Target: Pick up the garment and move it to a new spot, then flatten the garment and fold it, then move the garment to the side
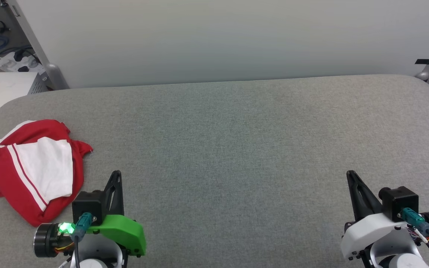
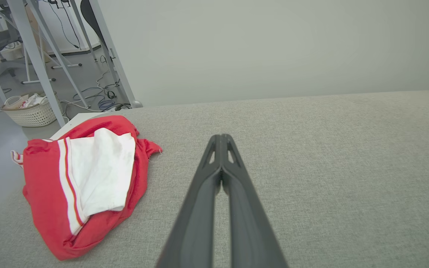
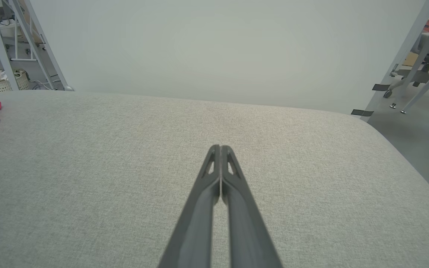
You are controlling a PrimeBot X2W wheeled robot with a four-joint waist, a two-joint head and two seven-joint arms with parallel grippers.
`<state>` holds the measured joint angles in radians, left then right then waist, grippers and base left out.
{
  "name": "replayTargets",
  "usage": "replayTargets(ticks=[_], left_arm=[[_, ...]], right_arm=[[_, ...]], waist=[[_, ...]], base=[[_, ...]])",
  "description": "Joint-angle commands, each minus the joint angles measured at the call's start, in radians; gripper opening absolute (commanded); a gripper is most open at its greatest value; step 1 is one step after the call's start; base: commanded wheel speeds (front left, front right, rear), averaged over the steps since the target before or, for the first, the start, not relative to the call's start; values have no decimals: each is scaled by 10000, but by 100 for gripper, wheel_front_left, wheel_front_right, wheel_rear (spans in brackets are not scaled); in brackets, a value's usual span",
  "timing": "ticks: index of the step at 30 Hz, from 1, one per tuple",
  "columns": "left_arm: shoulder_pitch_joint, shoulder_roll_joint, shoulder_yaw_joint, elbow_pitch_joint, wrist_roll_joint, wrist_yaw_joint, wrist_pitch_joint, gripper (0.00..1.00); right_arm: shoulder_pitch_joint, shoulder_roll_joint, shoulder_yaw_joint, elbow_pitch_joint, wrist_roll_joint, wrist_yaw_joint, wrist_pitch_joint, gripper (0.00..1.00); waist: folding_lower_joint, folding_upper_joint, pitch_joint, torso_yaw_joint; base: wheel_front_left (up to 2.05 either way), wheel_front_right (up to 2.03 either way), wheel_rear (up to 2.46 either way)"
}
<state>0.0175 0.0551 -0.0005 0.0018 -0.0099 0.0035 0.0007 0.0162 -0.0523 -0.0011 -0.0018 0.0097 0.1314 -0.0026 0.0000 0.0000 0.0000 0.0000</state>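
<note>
A crumpled red garment (image 1: 32, 167) with a white short sleeve and red-and-white striped trim lies in a heap at the near left corner of the wide, grey fabric-covered table (image 1: 237, 149). The white sleeve is folded over the top of the red cloth, and one red edge of the heap reaches the table's left rim.

The left gripper (image 1: 116, 173), on a wrist with a bright green plastic cover, hovers well above the table just to the right of the garment – near it, but not touching it. Its jaws are pressed tightly together with nothing between them. In the left wrist view the heap sits off to the left of the closed tips.

The right gripper (image 1: 349, 174), on a white-covered wrist, hangs over bare grey fabric near the table's right end – well apart from the garment. Its jaws are also closed flat against each other and hold nothing.

A plain pale wall panel (image 1: 218, 37) stands along the table's far edge. Beyond the table's left end, a white woven basket (image 2: 32, 111) sits on the floor among grey metal frame legs.
</note>
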Motion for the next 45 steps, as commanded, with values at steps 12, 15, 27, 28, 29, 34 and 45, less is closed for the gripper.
replayTargets(ticks=[12,15,27,28,29,34,45], left_arm=[[-175,-49,5,-18,99,-35,-7,0],[-175,-49,5,-18,99,-35,-7,0],[12,2,-4,3,-7,4,-5,100],[10,2,-10,1,-14,14,-17,100],[6,1,-22,-4,-27,35,-40,100],[-7,-1,-89,-29,-72,129,-141,100],[-65,-5,-225,-86,-141,318,-371,100]], right_arm=[[-162,20,11,18,-97,-7,26,0],[-162,20,11,18,-97,-7,26,0],[6,-4,-14,0,8,0,-7,100],[5,-4,-28,-1,14,0,-19,100],[5,-3,-49,-4,27,0,-41,100],[5,-3,-132,-46,103,0,-141,100],[6,0,-290,-180,287,-1,-368,100]], waist=[[0,0,0,0],[0,0,0,0],[0,0,2,-1],[0,0,4,-1],[0,0,7,-1],[0,0,28,-5],[0,0,96,-13]], base=[[0,0,0],[0,0,0],[0,0,0],[0,0,0],[0,0,0],[0,0,0],[0,0,0]])
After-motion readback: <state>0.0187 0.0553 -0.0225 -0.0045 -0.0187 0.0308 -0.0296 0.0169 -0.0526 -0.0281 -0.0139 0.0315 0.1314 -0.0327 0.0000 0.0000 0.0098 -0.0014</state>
